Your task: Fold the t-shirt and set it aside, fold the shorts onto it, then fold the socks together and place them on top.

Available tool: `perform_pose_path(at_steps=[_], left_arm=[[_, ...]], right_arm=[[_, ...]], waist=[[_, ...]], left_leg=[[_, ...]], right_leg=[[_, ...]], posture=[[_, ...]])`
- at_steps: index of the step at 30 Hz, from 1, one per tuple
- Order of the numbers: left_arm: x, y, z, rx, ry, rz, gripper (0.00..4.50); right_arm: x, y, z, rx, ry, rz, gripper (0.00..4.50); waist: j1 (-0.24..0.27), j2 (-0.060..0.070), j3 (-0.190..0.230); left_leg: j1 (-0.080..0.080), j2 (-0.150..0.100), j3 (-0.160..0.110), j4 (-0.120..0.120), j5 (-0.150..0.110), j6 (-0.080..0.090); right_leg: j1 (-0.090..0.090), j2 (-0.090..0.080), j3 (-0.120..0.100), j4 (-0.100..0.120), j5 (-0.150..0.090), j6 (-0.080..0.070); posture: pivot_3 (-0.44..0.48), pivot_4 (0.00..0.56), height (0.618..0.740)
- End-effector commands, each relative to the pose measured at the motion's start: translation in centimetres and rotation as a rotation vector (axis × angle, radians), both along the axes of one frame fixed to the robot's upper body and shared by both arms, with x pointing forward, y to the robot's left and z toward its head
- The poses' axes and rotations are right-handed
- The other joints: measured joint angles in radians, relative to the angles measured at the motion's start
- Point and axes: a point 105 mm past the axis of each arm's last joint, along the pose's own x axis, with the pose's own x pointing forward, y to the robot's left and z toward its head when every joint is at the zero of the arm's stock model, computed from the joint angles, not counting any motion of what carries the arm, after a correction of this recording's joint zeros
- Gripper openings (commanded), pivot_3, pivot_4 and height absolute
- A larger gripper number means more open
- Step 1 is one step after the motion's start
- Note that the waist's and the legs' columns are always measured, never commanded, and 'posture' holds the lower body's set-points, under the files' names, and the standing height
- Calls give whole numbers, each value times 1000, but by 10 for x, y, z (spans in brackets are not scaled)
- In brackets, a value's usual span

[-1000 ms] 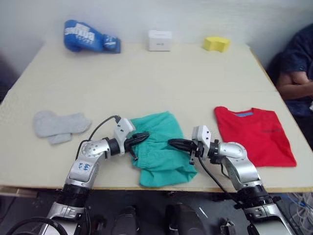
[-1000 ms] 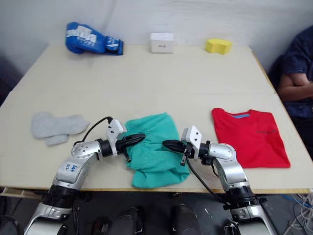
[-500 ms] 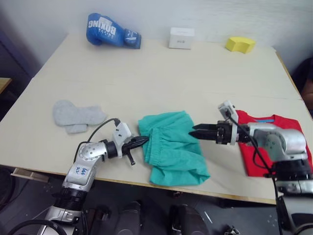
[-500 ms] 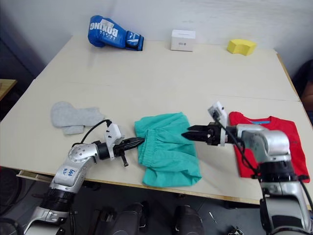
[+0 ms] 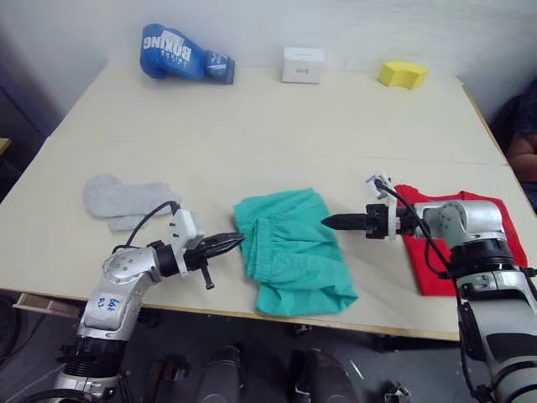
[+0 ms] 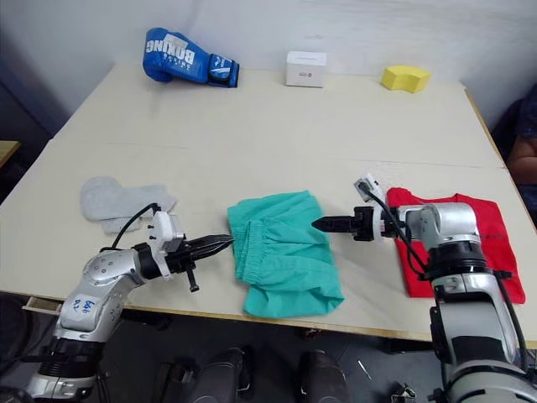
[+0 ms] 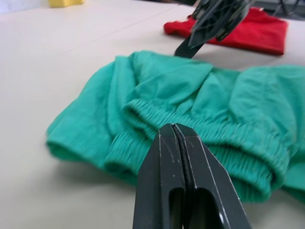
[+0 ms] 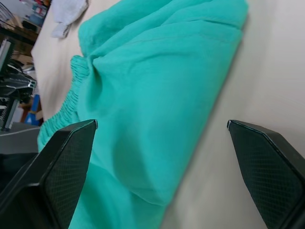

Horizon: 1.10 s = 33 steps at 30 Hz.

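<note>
Teal shorts (image 5: 292, 256) lie loosely folded near the table's (image 5: 277, 126) front edge, between the grey socks (image 5: 124, 200) and the folded red t-shirt (image 5: 470, 243). The left gripper (image 5: 228, 242) sits just beside the waistband; its wrist view shows the fingers (image 7: 178, 181) pressed together, empty. The right gripper (image 5: 332, 222) points at the shorts' other side; its wrist view shows the fingers (image 8: 62, 167) spread wide, which the head views don't reveal.
</note>
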Motion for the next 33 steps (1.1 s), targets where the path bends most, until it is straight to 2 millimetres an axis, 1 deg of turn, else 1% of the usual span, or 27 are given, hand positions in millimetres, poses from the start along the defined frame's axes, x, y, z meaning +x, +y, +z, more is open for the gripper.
perform_pose_path(at_steps=[1, 4, 5, 8, 9, 13, 15, 16, 18, 19, 20, 22, 24, 26, 30, 32, 33], left_arm=[[7, -13, -2, 16, -27, 0, 0], [17, -15, -15, 63, -25, 30, 0], [19, -15, -19, 69, -18, 39, 0], [20, -15, -28, 100, 1, 24, 0], [20, -15, -29, 107, 2, 16, 0], [20, -15, -30, 94, 1, 13, 0], [19, -15, -27, 71, -12, 8, 0], [18, -15, -22, 46, -19, 0, 0], [14, -14, -8, -46, -27, -10, 0], [10, -13, 0, -70, -37, -33, 360], [6, -11, 4, -68, -42, -50, 541], [-2, -8, 13, -65, -56, -82, 1148], [-10, 0, 26, -97, -66, -95, 1795], [-18, 5, 33, -107, -57, -110, 2422], [-26, 11, 30, -89, -34, -111, 3692], [-29, 13, 30, -82, -34, -106, 4315], [-31, 13, 32, -82, -40, -101, 4448]], right_arm=[[-18, 28, -11, 68, 152, 99, 4485], [-24, 40, -8, 106, 166, 129, 3919], [-25, 43, -7, 110, 162, 133, 3540], [-17, 42, -8, 108, 145, 71, 2526], [-16, 41, -9, 100, 138, 59, 2127], [-13, 38, -6, 79, 106, 23, 822], [-11, 38, 4, 103, 81, 12, 196], [-12, 38, 12, 121, 68, 16, 94], [-16, 37, 28, 145, 23, 38, 94], [-20, 34, 37, 150, 2, 55, 0], [-24, 31, 47, 161, -26, 71, 0], [-33, 22, 65, 182, -79, 104, 0], [-50, 3, 85, 178, -188, 169, 0], [-63, -22, 91, 105, -210, 190, 0], [-71, -69, 97, -102, -248, 153, 0], [-75, -88, 112, -158, -255, 123, 0], [-79, -97, 123, -166, -250, 103, 0]], waist=[[-6, 0, 0], [-13, 0, 0], [-13, 0, 0], [-11, 0, 0], [-10, 0, 0], [-10, 0, 0], [-11, 0, 0], [-10, 0, 0], [-10, 0, 0], [-10, 0, 0], [-10, 0, 0], [-9, 0, 0], [-5, 0, 1], [3, 0, 1], [3, 0, 1], [1, -1, 1], [-1, 0, 2]], left_leg=[[0, 0, 0, 0, 0, 0], [0, 1, 3, 0, 0, 0], [0, 2, 4, 0, 0, 0], [-1, 2, 5, 1, 0, 0], [-1, 2, 5, 2, -1, 0], [-4, 2, 5, 7, -3, 3], [-5, 2, 5, 8, -4, 4], [-5, 1, 5, 8, -4, 4], [-7, 1, 5, 8, -4, 5], [-10, 1, 5, 8, -4, 5], [-11, 1, 6, 8, -4, 5], [-13, 0, 6, 8, -4, 5], [-14, 0, 7, 8, -4, 5], [-15, -1, 7, 9, -5, 7], [-13, -1, 11, 10, -6, 9], [-12, -1, 15, 9, -7, 10], [-12, 0, 18, 9, -7, 10]], right_leg=[[0, 0, 0, 0, 0, 0], [-2, 2, 2, 1, 0, 0], [-2, 3, 3, 2, 0, 0], [-4, 3, 4, 3, 0, 0], [-4, 2, 4, 3, 0, 0], [-5, 1, 5, 3, 1, 1], [-5, 1, 5, 3, 1, 2], [-5, 0, 5, 3, 1, 2], [-7, -1, 5, 3, 2, 2], [-10, -1, 6, 4, 2, 2], [-11, -1, 6, 4, 2, 3], [-14, -1, 6, 4, 2, 3], [-14, -1, 6, 3, 2, 3], [-15, -2, 6, 2, 2, 3], [-14, -2, 9, 0, 3, 6], [-16, -2, 14, 0, 4, 7], [-17, -1, 17, 1, 4, 7]], posture=[[0, 150, 740], [0, 150, 740], [0, 150, 740], [0, 150, 740], [0, 150, 740], [0, 150, 740], [0, 150, 740], [0, 150, 740], [0, 150, 740], [0, 150, 740], [0, 150, 740], [0, 150, 740], [0, 150, 740], [0, 150, 740], [0, 150, 740], [0, 150, 740], [0, 150, 740]])
